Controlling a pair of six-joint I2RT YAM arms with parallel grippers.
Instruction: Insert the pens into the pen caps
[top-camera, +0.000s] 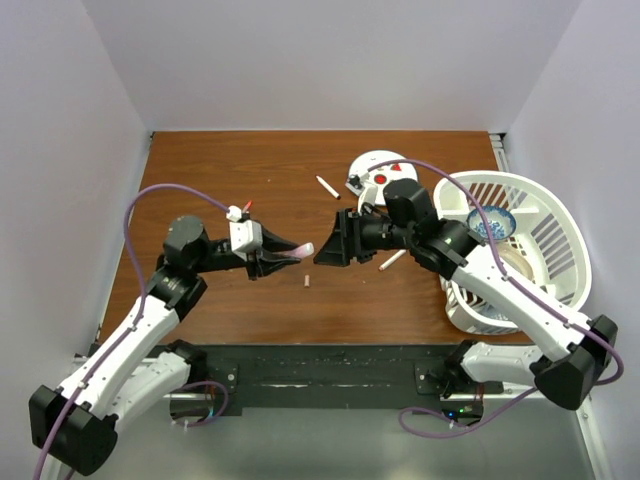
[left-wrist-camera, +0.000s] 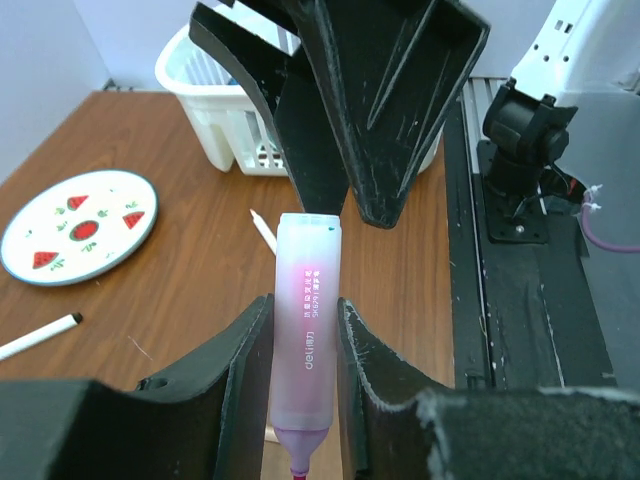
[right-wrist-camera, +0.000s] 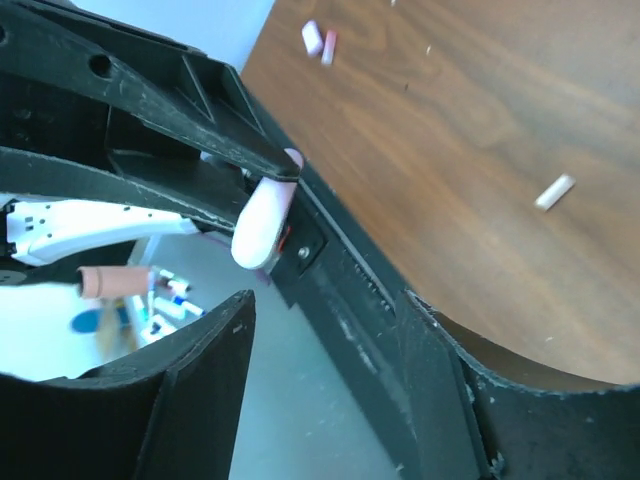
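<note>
- brown wood table (top-camera: 220, 300), with pale walls around it.
- our left gripper (top-camera: 288, 254) squeezes the fat pink marker (top-camera: 298, 251) and points it at the other arm.
- our right gripper (top-camera: 325, 250) is just in front of the marker's end, with its jaws apart and nothing in them.
- one small cap (top-camera: 307, 281) lies on the table just below them.
- a thin white pen (top-camera: 327, 186) lies beside the plate (top-camera: 365, 160).
- a second thin pen (top-camera: 392, 260) lies near the white basket (top-camera: 520, 180).

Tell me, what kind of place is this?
Probably a robot testing booth: a left arm and right arm bolted by a wooden table, plain white walls close around, and practice things like a white basket and watermelon plate.
</note>
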